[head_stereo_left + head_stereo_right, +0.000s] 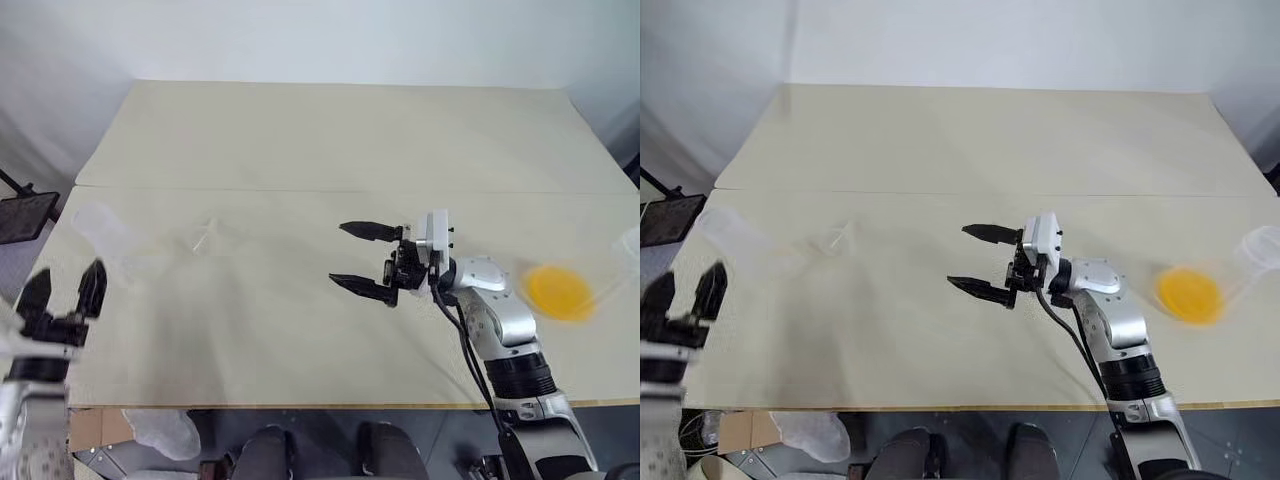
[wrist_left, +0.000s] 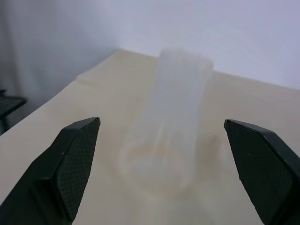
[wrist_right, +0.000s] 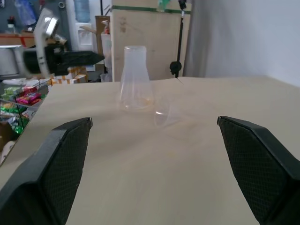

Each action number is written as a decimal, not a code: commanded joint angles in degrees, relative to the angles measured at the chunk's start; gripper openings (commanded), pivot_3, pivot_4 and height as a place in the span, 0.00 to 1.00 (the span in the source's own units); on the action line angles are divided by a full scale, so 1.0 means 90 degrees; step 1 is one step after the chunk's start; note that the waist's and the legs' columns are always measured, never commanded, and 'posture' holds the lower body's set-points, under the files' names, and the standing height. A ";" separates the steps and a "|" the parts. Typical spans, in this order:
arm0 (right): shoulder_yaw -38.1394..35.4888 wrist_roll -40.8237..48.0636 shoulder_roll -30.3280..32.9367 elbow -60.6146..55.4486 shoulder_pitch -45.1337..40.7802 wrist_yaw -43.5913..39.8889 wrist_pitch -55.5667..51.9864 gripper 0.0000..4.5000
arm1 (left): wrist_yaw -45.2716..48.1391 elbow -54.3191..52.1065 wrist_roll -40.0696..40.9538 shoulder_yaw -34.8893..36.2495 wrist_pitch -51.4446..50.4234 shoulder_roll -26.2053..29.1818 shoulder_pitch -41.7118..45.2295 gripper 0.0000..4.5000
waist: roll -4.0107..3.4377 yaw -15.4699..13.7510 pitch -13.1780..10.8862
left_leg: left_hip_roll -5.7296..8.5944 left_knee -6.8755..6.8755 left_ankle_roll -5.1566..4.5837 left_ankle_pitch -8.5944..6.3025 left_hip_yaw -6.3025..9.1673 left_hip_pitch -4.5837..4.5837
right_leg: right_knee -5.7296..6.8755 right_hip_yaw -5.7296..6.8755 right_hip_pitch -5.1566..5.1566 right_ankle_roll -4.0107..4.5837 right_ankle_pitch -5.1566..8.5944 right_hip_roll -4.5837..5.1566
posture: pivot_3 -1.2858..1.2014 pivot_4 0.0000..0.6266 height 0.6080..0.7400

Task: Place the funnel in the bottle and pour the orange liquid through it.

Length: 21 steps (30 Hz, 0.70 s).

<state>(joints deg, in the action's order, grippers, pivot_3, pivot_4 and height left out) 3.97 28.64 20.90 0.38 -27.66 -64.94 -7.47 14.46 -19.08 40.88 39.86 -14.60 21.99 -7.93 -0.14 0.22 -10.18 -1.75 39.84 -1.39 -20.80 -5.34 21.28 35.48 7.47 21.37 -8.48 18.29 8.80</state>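
The clear bottle point(image 1: 103, 233) stands near the table's left edge. My left gripper point(image 1: 68, 275) is open just short of it, and in the left wrist view the bottle point(image 2: 171, 126) rises between and beyond my two fingers, untouched. To the right of the bottle, the small see-through funnel point(image 1: 205, 240) lies on the table. My right gripper point(image 1: 360, 260) hovers open over the table's middle, pointing left toward the funnel point(image 3: 164, 115) and the bottle point(image 3: 136, 79), with nothing in it. The orange liquid point(image 1: 560, 292) sits in the base of a clear flask at the far right.
The flask's clear neck point(image 1: 630, 250) reaches the right edge of the view. The beige table point(image 1: 330, 140) stretches wide behind both arms. A dark stand point(image 1: 25, 215) is off the table's left side, and shelves with clutter point(image 3: 23, 89) are beyond it.
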 commanded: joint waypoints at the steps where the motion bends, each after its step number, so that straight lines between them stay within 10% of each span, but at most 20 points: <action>1: 0.0000 0.0216 -0.0084 -0.0434 0.0086 0.0098 -0.0181 1.00 | -0.0329 0.0454 -0.0217 -0.0245 -0.0607 0.0713 0.0779 1.00 | 0.0000 0.0012 0.0000 | 0.0002 0.0000 0.0003 0.0000 0.0000 0.0002 | 0.0002 0.0000 0.0004 0.0000 0.0000 -0.0006 | 0.52 0.24 1.00; 13: 0.0054 0.0136 -0.0220 -0.0686 0.0258 0.0332 -0.0158 1.00 | -0.0196 0.1370 -0.0900 -0.0896 -0.1137 0.1515 0.1877 1.00 | 0.0002 0.0144 -0.0001 | -0.0001 -0.0013 0.0016 -0.0002 -0.0013 0.0000 | 0.0005 -0.0002 0.0019 0.0000 0.0000 -0.0019 | 0.52 0.24 1.00; 21: -0.0029 0.0167 -0.0262 -0.0659 0.0291 0.0449 -0.0086 1.00 | -0.0030 0.1126 -0.1057 -0.0911 -0.1178 0.1525 0.1637 0.54 | 0.0002 0.0138 -0.0001 | -0.0002 -0.0013 0.0017 -0.0002 -0.0013 0.0000 | 0.0005 -0.0007 0.0019 0.0000 0.0000 -0.0019 | 0.52 0.24 1.00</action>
<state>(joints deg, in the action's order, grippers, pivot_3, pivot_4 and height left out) 4.43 29.16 18.83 -3.08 -25.37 -61.09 -8.96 13.46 -7.01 32.06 31.54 -25.00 35.17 7.72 -0.12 1.46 -10.19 -1.76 39.73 -1.23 -20.82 -5.46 21.27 35.53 7.39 21.54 -8.48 18.29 8.64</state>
